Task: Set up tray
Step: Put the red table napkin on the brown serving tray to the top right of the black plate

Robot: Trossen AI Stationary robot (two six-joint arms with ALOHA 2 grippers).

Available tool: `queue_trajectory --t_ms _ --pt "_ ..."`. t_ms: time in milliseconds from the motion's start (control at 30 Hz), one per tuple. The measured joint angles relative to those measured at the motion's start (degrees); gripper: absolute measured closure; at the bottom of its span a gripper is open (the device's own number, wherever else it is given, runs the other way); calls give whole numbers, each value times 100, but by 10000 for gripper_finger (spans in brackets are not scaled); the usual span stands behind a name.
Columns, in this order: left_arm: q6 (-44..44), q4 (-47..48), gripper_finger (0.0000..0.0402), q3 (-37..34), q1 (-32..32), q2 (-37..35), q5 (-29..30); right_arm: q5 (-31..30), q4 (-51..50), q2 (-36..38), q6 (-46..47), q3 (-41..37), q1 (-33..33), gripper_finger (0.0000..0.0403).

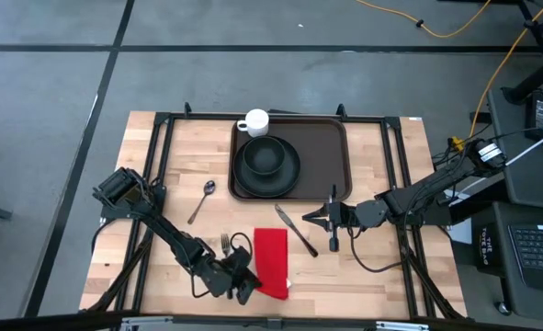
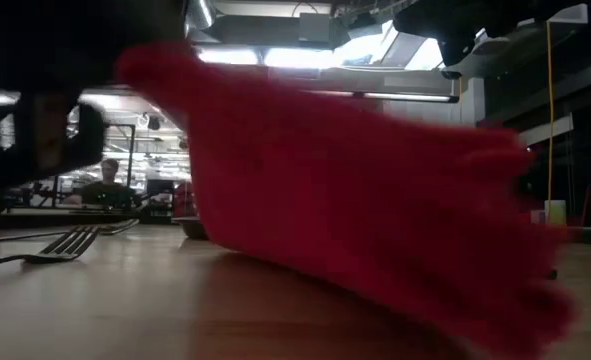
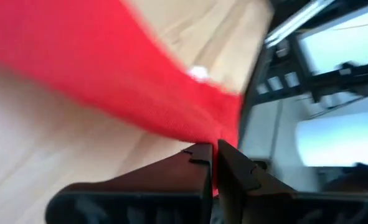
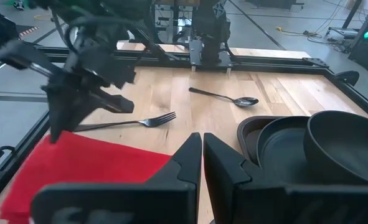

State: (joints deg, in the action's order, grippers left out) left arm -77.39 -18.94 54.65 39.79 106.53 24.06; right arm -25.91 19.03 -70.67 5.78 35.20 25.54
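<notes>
The dark brown tray (image 1: 331,152) lies at the table's far middle and carries a round black plate (image 1: 289,175) with a black bowl (image 1: 265,154) on it. A red napkin (image 1: 273,253) lies near the table's front edge. My left gripper (image 1: 246,287) is shut on the napkin at its near left corner. In the low view the napkin (image 2: 355,190) fills most of the picture. My right gripper (image 1: 324,219) hovers shut with nothing in it, just right of the knife (image 1: 296,230) and in front of the tray. My left gripper pinches the napkin's near left corner (image 3: 226,132) between its two fingers (image 3: 199,155). The fingers come from the table's left, slanting down. The held side (image 2: 160,70) is raised off the table. The napkin slopes down from there, and its other side (image 2: 515,300) rests on the wood.
A white cup (image 1: 254,121) stands at the tray's far left corner. A spoon (image 1: 202,199) and a fork (image 1: 225,244) lie on the wood left of the napkin. A black frame (image 1: 161,184) runs around the table. A person (image 2: 110,182) sits in the room behind.
</notes>
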Motion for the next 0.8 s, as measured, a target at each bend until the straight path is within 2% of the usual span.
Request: queue_trajectory --t_ms 133,433,633,800 --pt "289 -424 399 7 2 -8 172 0 3 0 0 0 0 380" --pt "427 -576 400 7 -2 -8 638 6 318 2 -42 -2 16 380" --pt "535 -681 400 7 -58 -10 978 732 299 4 -154 -1 144 380" --pt "533 -681 400 7 -236 -10 974 328 -222 -22 -203 206 616 389"
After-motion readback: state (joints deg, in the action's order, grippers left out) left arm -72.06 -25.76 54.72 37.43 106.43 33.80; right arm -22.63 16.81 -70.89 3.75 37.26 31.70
